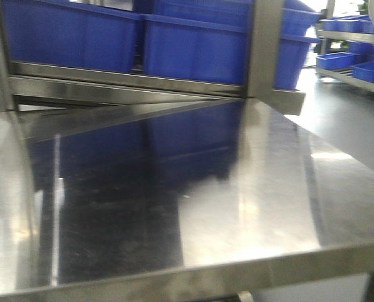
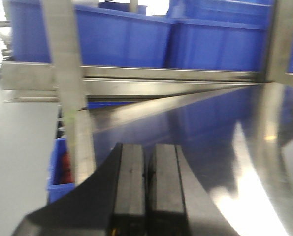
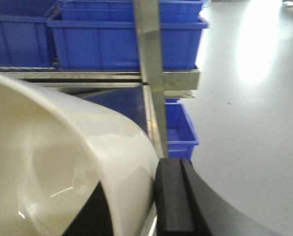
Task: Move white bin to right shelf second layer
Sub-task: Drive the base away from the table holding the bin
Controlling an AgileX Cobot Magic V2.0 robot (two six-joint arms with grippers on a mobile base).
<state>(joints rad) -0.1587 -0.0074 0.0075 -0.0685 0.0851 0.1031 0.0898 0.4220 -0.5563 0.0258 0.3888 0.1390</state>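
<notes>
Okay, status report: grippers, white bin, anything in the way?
Left gripper shut, empty. Right gripper shut on white bin. Blue crates ahead, steel post close beside the bin.

Ahead of you a mirror-like steel surface [image 1: 249,207] fills the view, reflecting the blue crates [image 1: 193,50] that stand in a row on the steel rack [image 1: 124,78] behind it. A steel upright [image 1: 265,44] rises at the rack's front. To your right, pale grey floor [image 1: 344,119] runs to more shelving [image 1: 356,78] holding blue crates, and bright light glares off that floor. Another blue crate [image 3: 180,128] sits lower down, past the surface's edge.
</notes>
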